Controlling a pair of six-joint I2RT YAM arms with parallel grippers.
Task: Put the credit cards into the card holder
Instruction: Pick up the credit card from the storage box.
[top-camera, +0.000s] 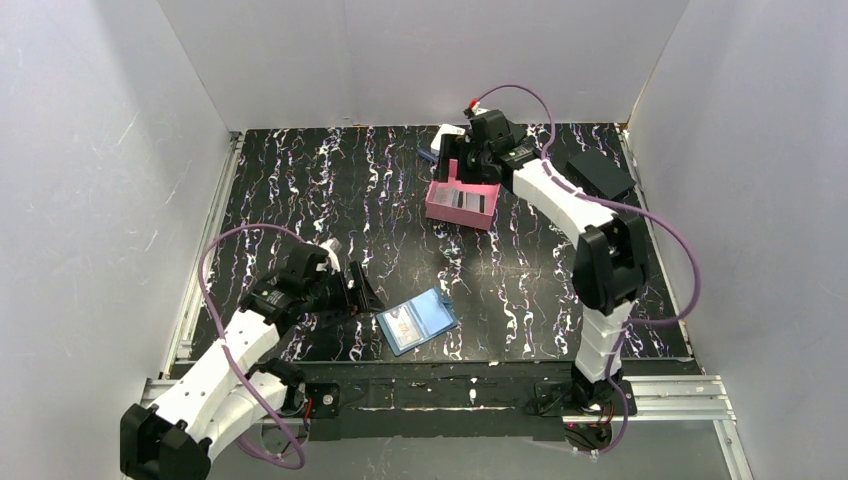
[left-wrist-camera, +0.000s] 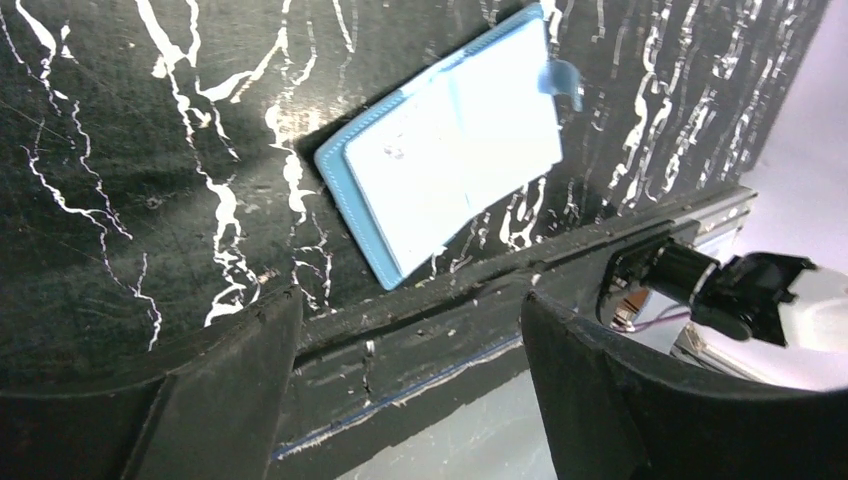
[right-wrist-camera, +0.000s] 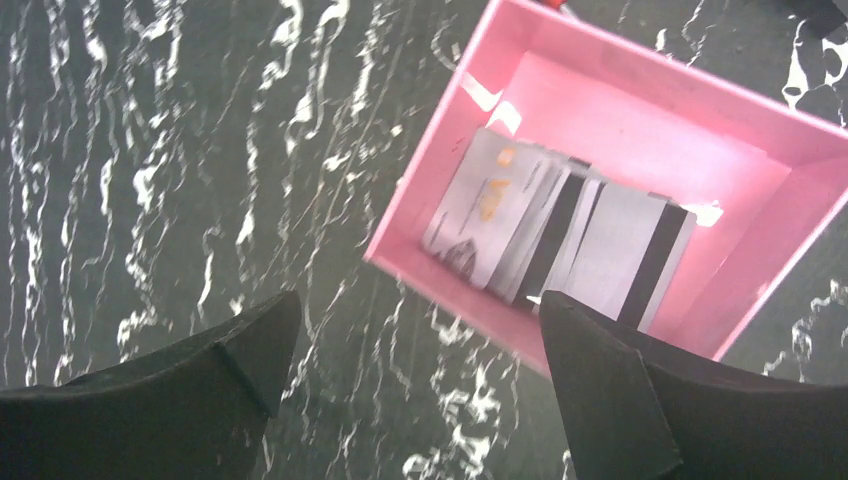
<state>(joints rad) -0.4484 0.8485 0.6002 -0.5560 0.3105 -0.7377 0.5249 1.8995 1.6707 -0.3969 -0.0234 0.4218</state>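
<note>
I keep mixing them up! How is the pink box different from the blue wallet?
The pink box has raised walls and an open top; the blue wallet lies flat, folded open. The pink box holds several credit cards; whether the blue wallet holds any is unclear. The pink box sits far back on the table; the blue wallet lies near the front edge. Both are rectangular and rest on the table.
</note>
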